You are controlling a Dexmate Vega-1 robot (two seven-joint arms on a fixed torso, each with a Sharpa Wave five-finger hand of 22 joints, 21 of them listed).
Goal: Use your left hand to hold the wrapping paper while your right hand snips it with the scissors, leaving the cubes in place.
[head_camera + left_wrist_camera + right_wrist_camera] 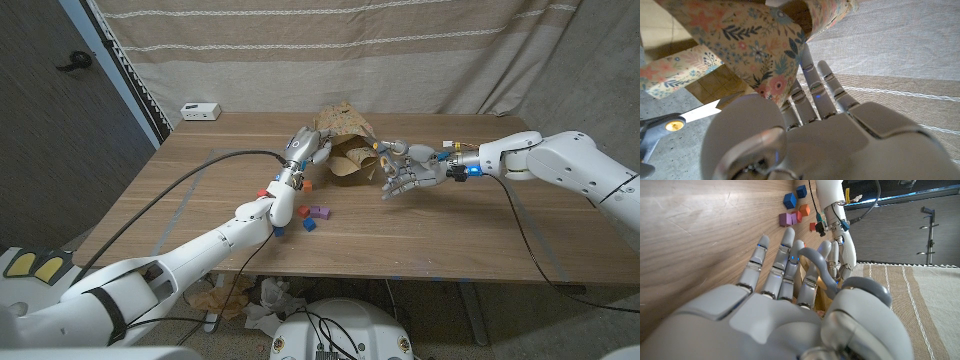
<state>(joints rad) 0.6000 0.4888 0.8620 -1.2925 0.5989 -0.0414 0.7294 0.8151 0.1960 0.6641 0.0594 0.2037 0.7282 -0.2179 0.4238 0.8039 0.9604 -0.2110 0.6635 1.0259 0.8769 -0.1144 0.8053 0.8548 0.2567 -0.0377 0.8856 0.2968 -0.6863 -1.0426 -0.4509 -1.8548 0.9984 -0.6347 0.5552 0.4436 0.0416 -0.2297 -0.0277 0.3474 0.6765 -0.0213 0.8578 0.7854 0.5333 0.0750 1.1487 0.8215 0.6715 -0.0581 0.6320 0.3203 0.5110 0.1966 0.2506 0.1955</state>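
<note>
The crumpled wrapping paper [347,140], floral outside and brown inside [750,45], is held up at the table's far middle. My left hand [304,150] grips its left edge, with the sheet between thumb and fingers [815,95]. My right hand [405,172] holds the grey-handled scissors [384,152] just right of the paper, and the handle loop [820,265] sits around its fingers. The scissors blade [700,112] points at the paper's right side. Several small cubes [308,212], red, orange, purple and blue, lie on the wood under my left forearm [795,210].
A small white device [200,110] sits at the table's back left corner. A black cable [200,175] runs along my left arm over the table. A striped curtain hangs behind. Crumpled paper [265,295] lies on the floor below the front edge.
</note>
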